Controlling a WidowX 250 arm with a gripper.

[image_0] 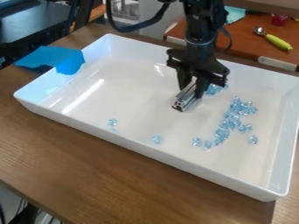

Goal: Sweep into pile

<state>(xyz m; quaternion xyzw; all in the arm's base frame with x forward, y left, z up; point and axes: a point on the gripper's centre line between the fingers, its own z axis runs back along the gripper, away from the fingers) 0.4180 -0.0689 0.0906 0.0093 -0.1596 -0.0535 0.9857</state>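
Behind the gripper (192,90) clutching a metal bar (185,100), blue crystals (214,89) sit partly hidden

Beyond the far right edge of the wooden table (76,170) stands a reddish-brown tabletop (248,45) with pale edging. Past the wooden table's far left corner is a dark, flat surface (35,28). Soft light falls across the wooden table.

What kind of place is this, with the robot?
Probably a robot lab: a black robot arm hangs over a big white tray of clear blue bits, with a metal bar in its hand.
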